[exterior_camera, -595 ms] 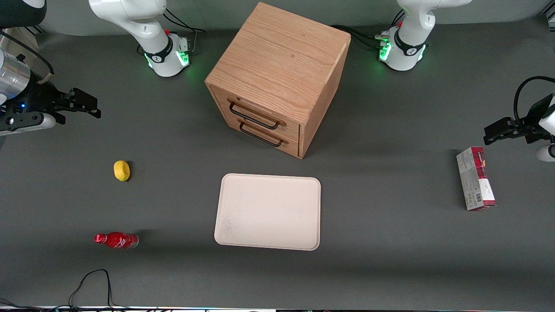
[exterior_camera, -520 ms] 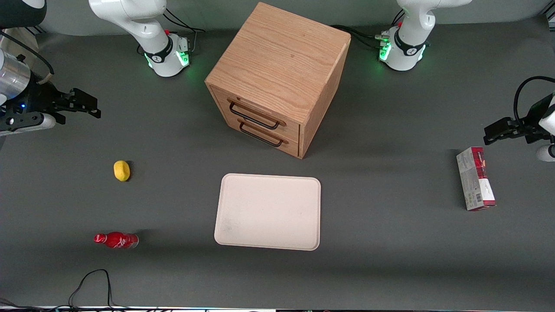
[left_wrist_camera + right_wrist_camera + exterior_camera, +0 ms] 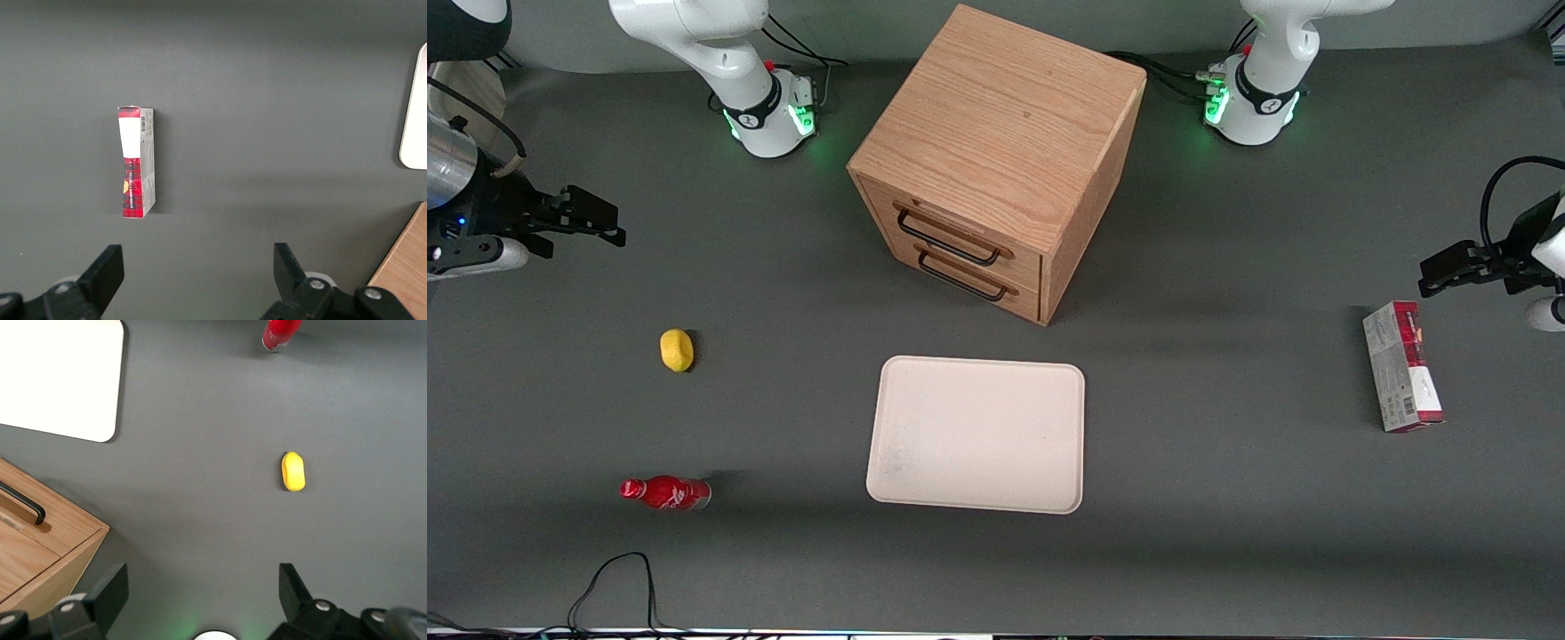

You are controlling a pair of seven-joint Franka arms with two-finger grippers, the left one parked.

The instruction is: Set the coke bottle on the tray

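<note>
The tool (image 3: 596, 222) hangs with its jaws spread and nothing between them, high above the worktop (image 3: 1227, 498) at the working arm's end, set for an approach. The bottle (image 3: 665, 492) stands upright, well apart from the tray (image 3: 976, 434), nearer the front camera than the yellow lump (image 3: 677, 349).

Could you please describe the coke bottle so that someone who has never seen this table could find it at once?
Start at the cream tray in front of the wooden drawer cabinet and look toward the working arm's end. The coke bottle stands upright, nearer the camera than the yellow lemon-like object; the open end effector hovers farther away. It is red.
</note>
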